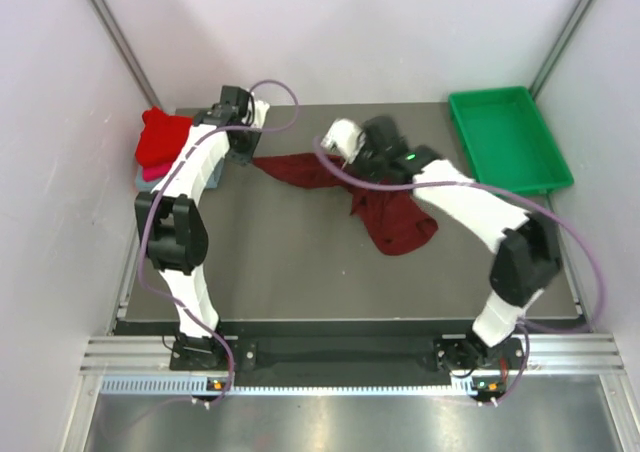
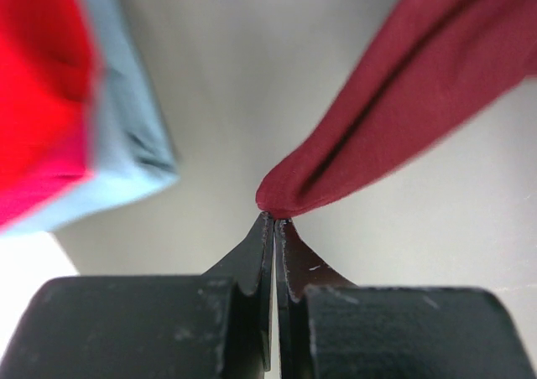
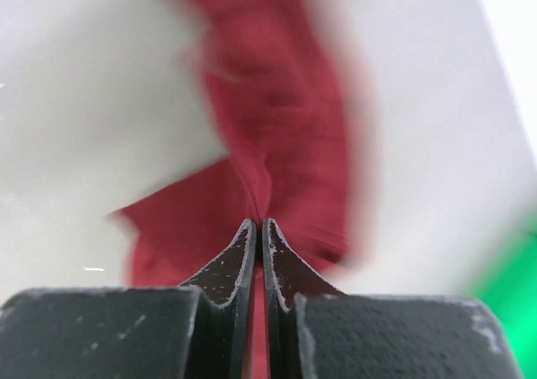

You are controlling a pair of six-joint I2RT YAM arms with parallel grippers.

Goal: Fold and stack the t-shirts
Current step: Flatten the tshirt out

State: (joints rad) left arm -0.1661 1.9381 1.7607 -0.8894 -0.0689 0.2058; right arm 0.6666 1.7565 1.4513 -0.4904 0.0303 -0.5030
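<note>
Maroon shirt [image 1: 390, 212] lying crumpled on the table [image 1: 290, 272]: left gripper [image 2: 274, 221] pinches 1 corner tip, and right gripper [image 3: 258, 225] is clamped on a bunched fold.

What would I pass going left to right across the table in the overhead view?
folded shirts → maroon shirt → green tray

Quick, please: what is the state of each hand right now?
Left hand: closed, pinching a tip of the dark maroon t-shirt.
Right hand: closed on the same t-shirt.
</note>
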